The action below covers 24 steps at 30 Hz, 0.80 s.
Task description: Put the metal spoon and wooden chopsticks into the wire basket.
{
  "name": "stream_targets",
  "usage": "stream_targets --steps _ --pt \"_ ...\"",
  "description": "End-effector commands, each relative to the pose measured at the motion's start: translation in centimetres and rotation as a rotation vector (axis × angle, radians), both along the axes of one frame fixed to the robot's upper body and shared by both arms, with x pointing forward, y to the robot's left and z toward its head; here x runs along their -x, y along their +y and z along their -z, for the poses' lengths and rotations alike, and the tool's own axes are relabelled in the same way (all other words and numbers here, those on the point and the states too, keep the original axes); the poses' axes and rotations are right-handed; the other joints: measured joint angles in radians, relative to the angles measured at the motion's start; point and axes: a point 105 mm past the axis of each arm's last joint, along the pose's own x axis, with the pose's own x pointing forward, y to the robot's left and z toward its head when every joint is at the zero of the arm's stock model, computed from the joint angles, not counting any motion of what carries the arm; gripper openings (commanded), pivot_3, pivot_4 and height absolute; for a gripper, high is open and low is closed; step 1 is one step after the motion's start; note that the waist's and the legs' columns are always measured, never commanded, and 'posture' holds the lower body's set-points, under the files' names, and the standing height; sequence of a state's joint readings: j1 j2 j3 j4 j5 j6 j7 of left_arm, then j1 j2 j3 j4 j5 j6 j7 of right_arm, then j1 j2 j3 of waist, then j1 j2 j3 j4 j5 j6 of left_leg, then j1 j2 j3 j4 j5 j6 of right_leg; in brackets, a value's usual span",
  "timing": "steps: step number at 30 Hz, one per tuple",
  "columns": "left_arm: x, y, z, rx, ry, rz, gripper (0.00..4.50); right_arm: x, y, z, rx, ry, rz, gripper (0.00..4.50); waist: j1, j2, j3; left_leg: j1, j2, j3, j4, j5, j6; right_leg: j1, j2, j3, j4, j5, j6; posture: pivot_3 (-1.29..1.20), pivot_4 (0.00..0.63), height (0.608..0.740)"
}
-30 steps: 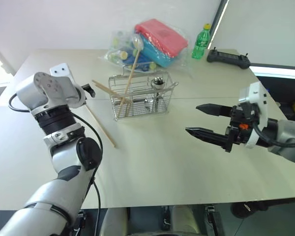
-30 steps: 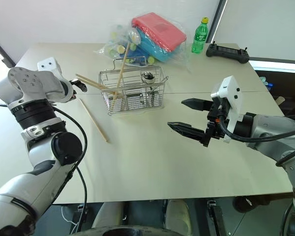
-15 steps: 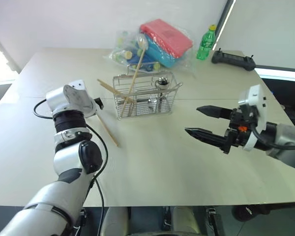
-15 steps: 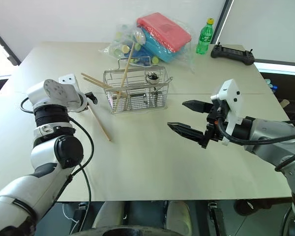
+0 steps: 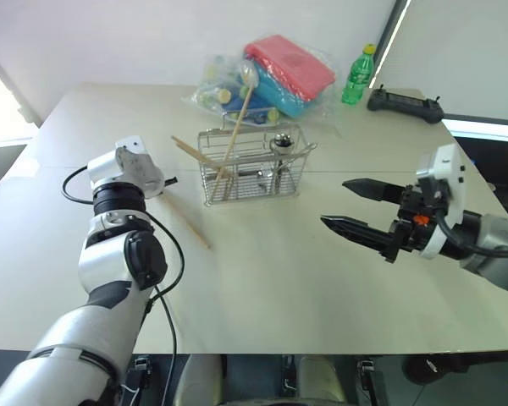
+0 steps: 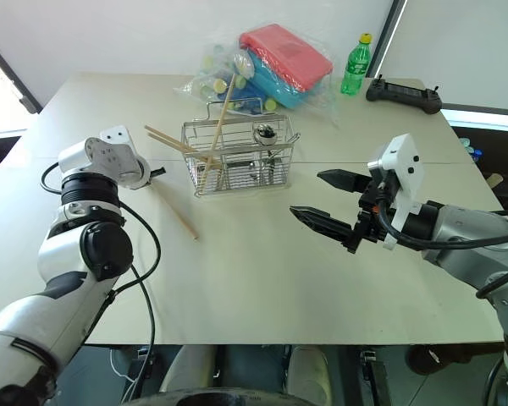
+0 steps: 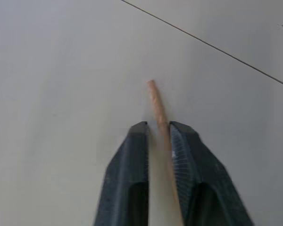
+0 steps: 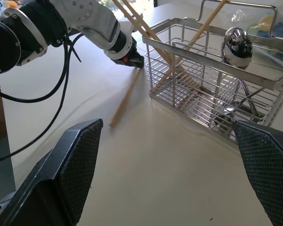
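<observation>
- Closing on one wooden chopstick (image 7: 156,107) near its end, the left gripper (image 7: 158,136) sits at centre left of the head views, its two black fingers (image 7: 132,150) still slightly apart around the stick at the table (image 5: 262,279).
- That chopstick (image 5: 189,225) lies flat on the tabletop, running down and to the right from the left gripper (image 5: 164,181), just left of the wire basket (image 5: 252,166).
- Other wooden chopsticks (image 5: 235,123) stand slanted in the basket's left part, their tips sticking out above the rim; two more lean out over its left edge.
- Inside the basket's right part stands the metal spoon (image 5: 278,142), its round bowl above the rim.
- At centre right of the head views, the right gripper (image 5: 354,205) hangs above the table with its jaws spread wide, holding nothing, well apart from the basket.
- Behind the basket, at top centre, lies a clear plastic bag (image 5: 275,72) of coloured items; a green bottle (image 5: 360,74) and a black controller (image 5: 405,105) stand to its right.
</observation>
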<state>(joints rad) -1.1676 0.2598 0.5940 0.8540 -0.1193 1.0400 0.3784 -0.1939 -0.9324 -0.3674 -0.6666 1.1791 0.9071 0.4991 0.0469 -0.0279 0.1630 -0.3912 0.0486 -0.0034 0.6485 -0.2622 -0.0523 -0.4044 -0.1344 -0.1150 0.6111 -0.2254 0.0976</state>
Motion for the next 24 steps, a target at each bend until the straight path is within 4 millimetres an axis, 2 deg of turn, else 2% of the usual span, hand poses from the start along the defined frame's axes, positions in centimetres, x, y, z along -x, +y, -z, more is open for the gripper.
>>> stream_targets --steps 1,6,9,14,16,18,21,24 --pt "-0.3 -1.5 -0.1 0.058 -0.001 0.030 0.04 0.3 0.0 -1.3 -0.009 -0.059 -0.006 4.50 0.000 0.000 0.000 0.000 0.000 0.000 0.000 0.000 0.000 0.000 0.000 0.000 0.000 0.000 0.000 0.00 0.150 0.678" --pt "-0.2 -1.0 -0.4 0.070 -0.006 0.012 0.04 0.1 0.0 -1.4 -0.017 -0.058 -0.008 4.50 -0.005 0.000 0.000 0.000 0.000 0.000 -0.001 0.000 0.000 0.000 0.000 0.000 0.000 0.000 0.000 0.00 0.150 0.678" --pt "-0.4 -0.1 -1.4 0.065 -0.043 -0.007 0.04 0.0 0.0 -1.3 -0.020 -0.055 -0.009 4.50 -0.006 0.000 0.000 0.000 0.000 0.000 0.000 0.000 0.000 -0.001 0.000 0.000 0.000 0.000 0.000 0.00 0.150 0.678" --pt "-1.7 3.0 -6.1 0.038 -0.256 -0.041 0.04 0.0 -0.1 -1.1 -0.009 -0.040 -0.017 4.50 -0.009 -0.003 0.002 -0.001 0.000 0.000 -0.001 0.000 0.000 -0.003 0.000 0.000 0.000 0.000 -0.001 0.00 0.150 0.678" --pt "-2.3 5.7 -10.8 0.005 -0.502 -0.063 0.04 0.2 -0.1 -1.0 -0.003 -0.030 -0.025 4.50 -0.009 -0.003 0.002 -0.001 0.000 0.001 -0.001 0.000 0.000 -0.003 0.000 0.000 0.000 0.001 -0.002 0.00 0.150 0.678" --pt "-2.3 7.2 -15.4 -0.054 -0.735 -0.043 0.04 0.2 -0.1 -0.9 0.003 -0.021 -0.029 4.50 -0.010 -0.003 0.002 -0.002 0.001 0.001 -0.002 0.000 0.000 -0.004 0.001 0.000 0.000 0.002 -0.003 0.00 0.150 0.678" --pt "-1.2 7.3 -21.9 -0.202 -1.048 0.040 0.04 0.4 -0.2 -0.7 0.006 -0.009 -0.027 4.50 -0.004 -0.004 0.002 -0.002 0.001 0.002 -0.002 0.000 0.000 -0.004 0.000 0.000 -0.001 0.002 -0.003 0.00 0.150 0.678" --pt "0.8 6.5 -26.5 -0.285 -1.293 0.118 0.04 0.5 -0.3 -0.5 0.004 0.000 -0.023 4.50 0.002 -0.004 0.002 -0.002 0.000 0.002 -0.002 0.000 0.000 -0.001 0.000 0.000 -0.004 0.002 -0.003 0.00 0.150 0.678"
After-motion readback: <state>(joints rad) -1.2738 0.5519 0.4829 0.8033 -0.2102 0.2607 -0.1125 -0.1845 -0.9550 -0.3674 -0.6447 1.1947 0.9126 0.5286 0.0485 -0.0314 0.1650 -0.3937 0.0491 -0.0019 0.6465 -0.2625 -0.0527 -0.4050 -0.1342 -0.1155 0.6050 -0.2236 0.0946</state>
